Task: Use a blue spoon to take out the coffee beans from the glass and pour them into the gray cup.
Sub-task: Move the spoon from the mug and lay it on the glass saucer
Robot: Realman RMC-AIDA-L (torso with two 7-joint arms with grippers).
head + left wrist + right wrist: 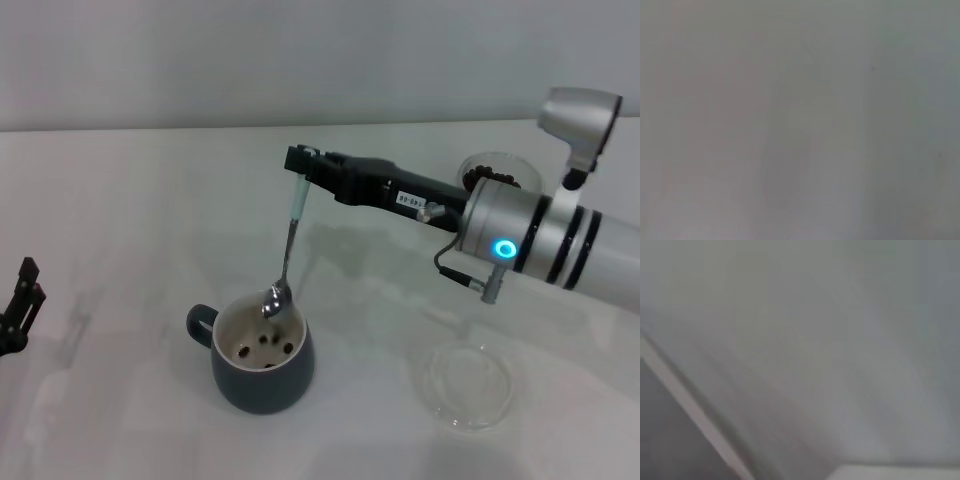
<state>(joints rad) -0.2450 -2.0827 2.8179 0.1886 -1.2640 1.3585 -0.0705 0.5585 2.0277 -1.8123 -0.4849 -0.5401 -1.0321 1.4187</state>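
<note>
Hanging near-vertical from right gripper (300,162), blue spoon (287,245), bowl down over gray cup (262,358)

Bare table (120,200) left of gray cup (262,375).

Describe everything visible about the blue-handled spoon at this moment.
The blue spoon, a slim teaspoon with a pale blue handle and shiny metal neck and bowl, hangs nearly upright, bowl down. The right gripper pinches the handle's top. The bowl sits just above the far rim of the gray cup, over dark coffee beans lying inside.
</note>
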